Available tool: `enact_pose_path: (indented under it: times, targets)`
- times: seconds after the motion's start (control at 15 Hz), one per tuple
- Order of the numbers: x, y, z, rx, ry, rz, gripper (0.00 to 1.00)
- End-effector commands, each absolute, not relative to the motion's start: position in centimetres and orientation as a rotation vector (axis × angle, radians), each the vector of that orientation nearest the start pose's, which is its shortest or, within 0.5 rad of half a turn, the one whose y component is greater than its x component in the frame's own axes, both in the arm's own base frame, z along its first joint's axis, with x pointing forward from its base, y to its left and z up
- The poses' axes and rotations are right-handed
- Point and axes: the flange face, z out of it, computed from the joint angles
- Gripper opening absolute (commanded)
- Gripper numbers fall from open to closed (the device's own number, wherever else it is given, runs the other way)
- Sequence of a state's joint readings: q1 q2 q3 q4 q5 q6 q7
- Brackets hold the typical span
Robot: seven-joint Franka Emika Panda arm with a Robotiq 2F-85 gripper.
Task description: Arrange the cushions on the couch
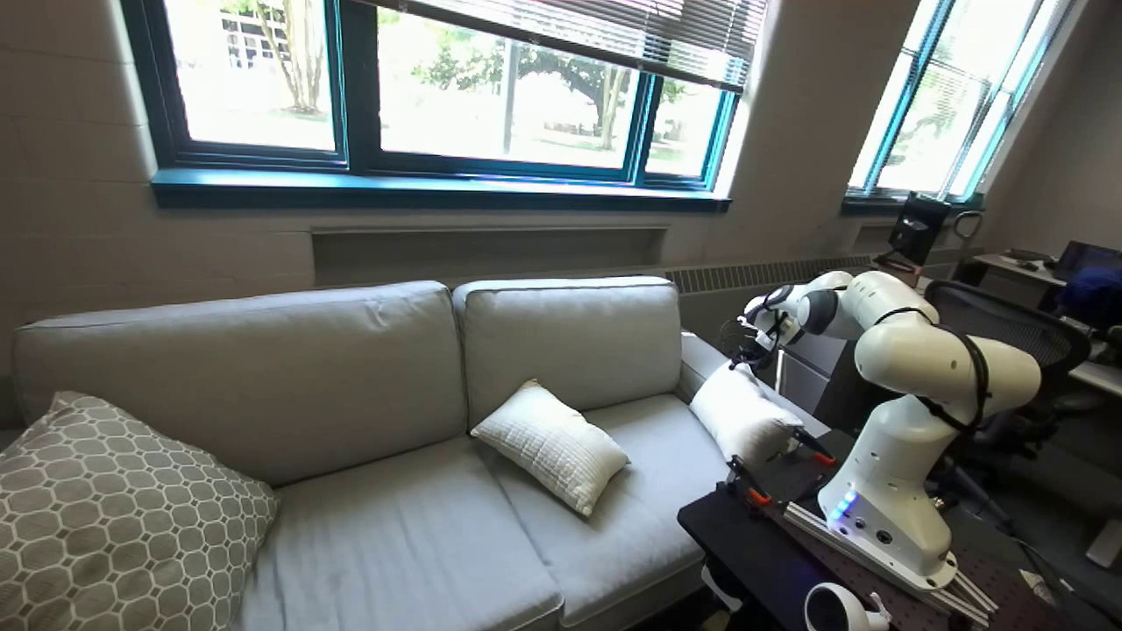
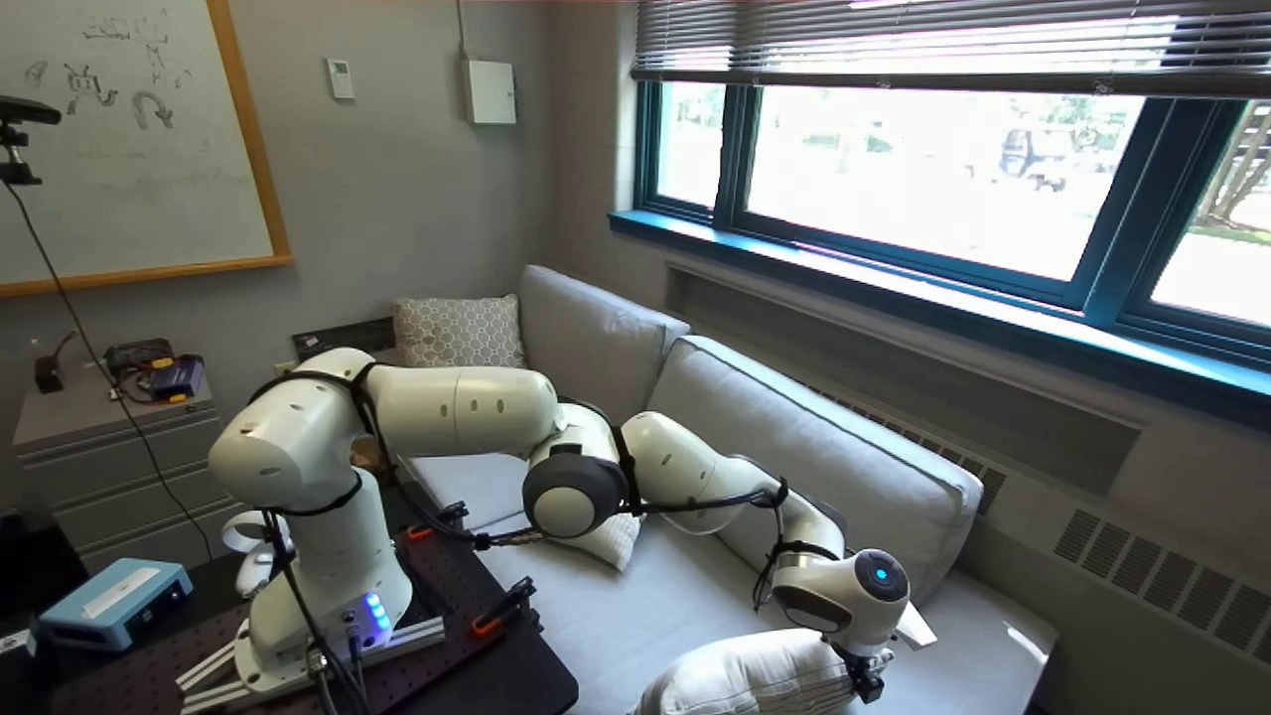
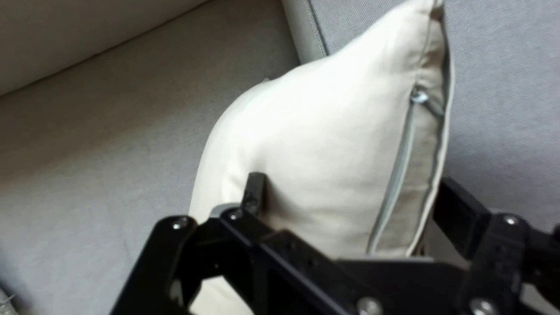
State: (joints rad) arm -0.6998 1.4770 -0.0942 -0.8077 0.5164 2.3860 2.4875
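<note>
Daylight fills the window (image 1: pixel 438 96) behind the couch (image 1: pixel 386 517). One white cushion (image 1: pixel 552 444) lies slantwise near the couch's middle; a zipped white cushion (image 1: pixel 745 416) stands tilted beside the armrest (image 1: pixel 699 357), by the desk (image 1: pixel 745 550). Around this one, the hand (image 3: pixel 352 179) has its fingers wide apart, one at its face, the other just past the zipped edge. A lattice pillow (image 1: pixel 131 517) sits at the couch's other end.
</note>
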Motion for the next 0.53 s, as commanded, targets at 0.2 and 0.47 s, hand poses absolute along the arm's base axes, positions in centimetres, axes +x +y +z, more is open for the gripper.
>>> enact_pose_path:
  times: [0.2,0.47]
  targets:
    - [56.1,-51.9,-0.7,0.599,2.811,0.231,0.43]
    - [58.2,-50.2,0.7,0.378,2.781,0.403,0.16]
